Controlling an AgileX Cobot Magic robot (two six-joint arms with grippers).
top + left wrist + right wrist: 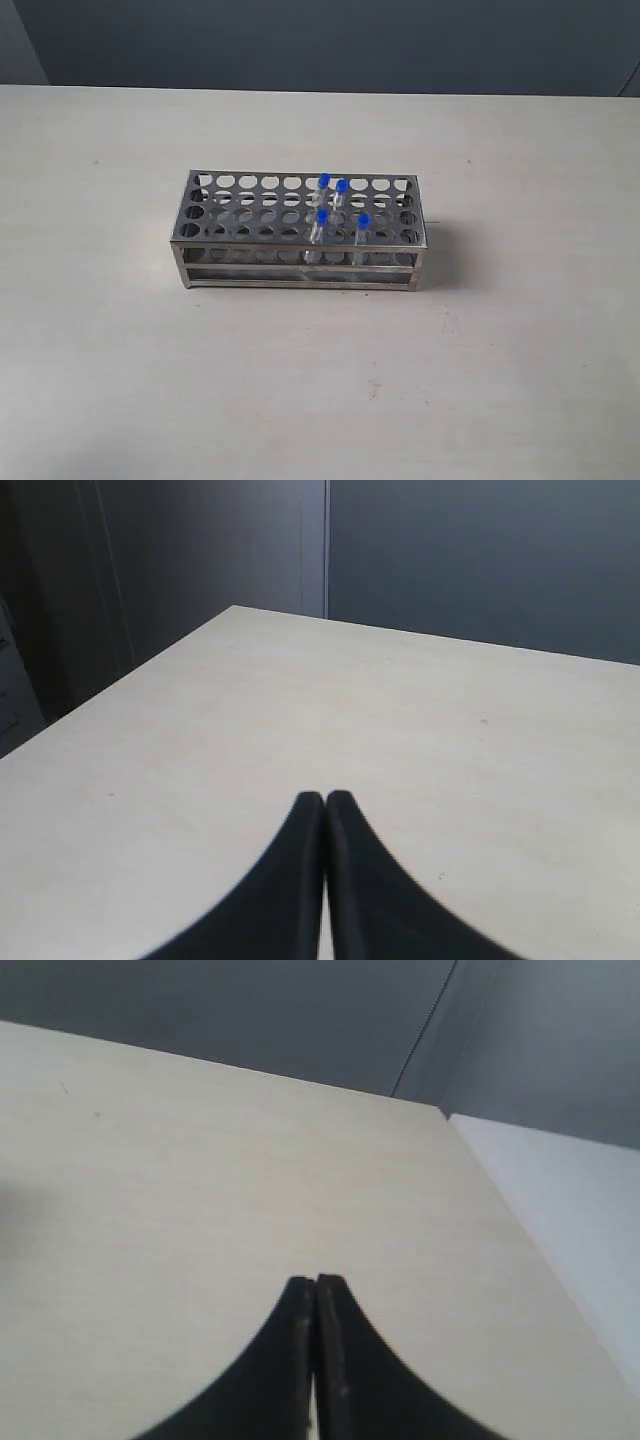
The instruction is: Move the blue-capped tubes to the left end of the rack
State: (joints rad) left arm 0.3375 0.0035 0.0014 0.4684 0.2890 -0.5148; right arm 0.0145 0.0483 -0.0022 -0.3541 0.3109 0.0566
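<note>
The steel rack (240,205) stands in the middle of the pale table in the exterior view. Several blue-capped tubes stand upright in its right half: two in a back row (324,181) (341,188) and two nearer the front (322,218) (363,222). The rack's left holes hold nothing. Neither arm shows in the exterior view. My left gripper (325,798) is shut with nothing between its black fingers, over bare table. My right gripper (316,1281) is shut too, also over bare table. Neither wrist view shows the rack or tubes.
The left wrist view takes in the table's far corner (235,608) against dark wall panels. In the right wrist view the table's edge (500,1200) runs beside a white surface (570,1200).
</note>
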